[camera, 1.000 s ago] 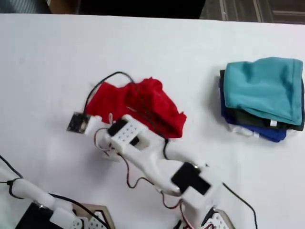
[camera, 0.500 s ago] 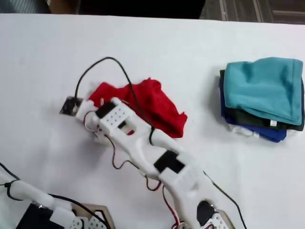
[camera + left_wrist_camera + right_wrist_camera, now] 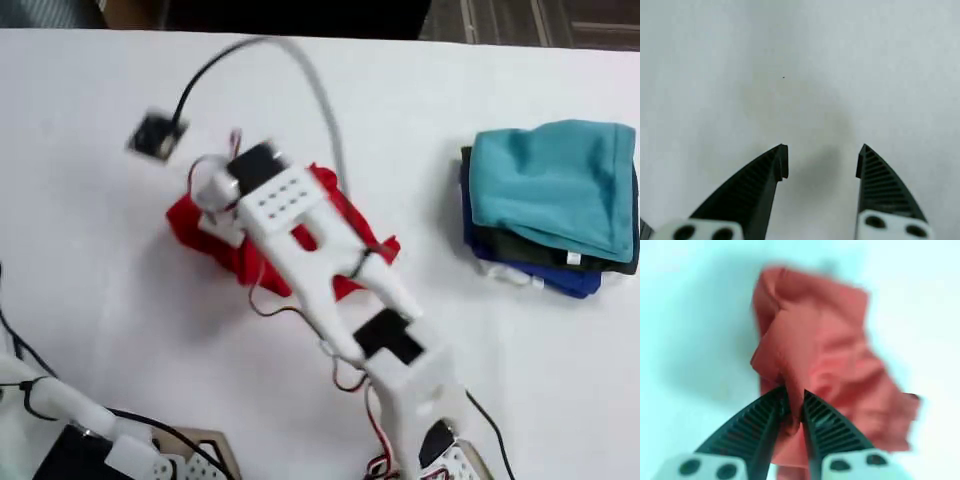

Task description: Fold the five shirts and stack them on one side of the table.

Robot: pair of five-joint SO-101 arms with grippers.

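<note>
My left arm (image 3: pixel 62 408) sits at the near left corner of the bench (image 3: pixel 80 250), and my left fingers (image 3: pixel 822 162) are spread apart over bare white surface, touching nothing. The left part of the bench is open out to its far edge. Right of that, around the middle, lies the red shirt (image 3: pixel 240 262), crumpled in a loose heap with ragged edges, well back from both the near and far edges. My right arm (image 3: pixel 330 270) stretches across it from the near side, covering much of the cloth, and my right fingers (image 3: pixel 795 402) are pressed on a raised fold of the red shirt, pinching it. A dark cable (image 3: pixel 300 70) arcs above the heap toward the far edge. A wide strip of bare bench separates the shirt from the stack of folded shirts (image 3: pixel 555 185), which rests close to the right edge: teal on top, dark green and blue beneath, a bit of white at the bottom.
</note>
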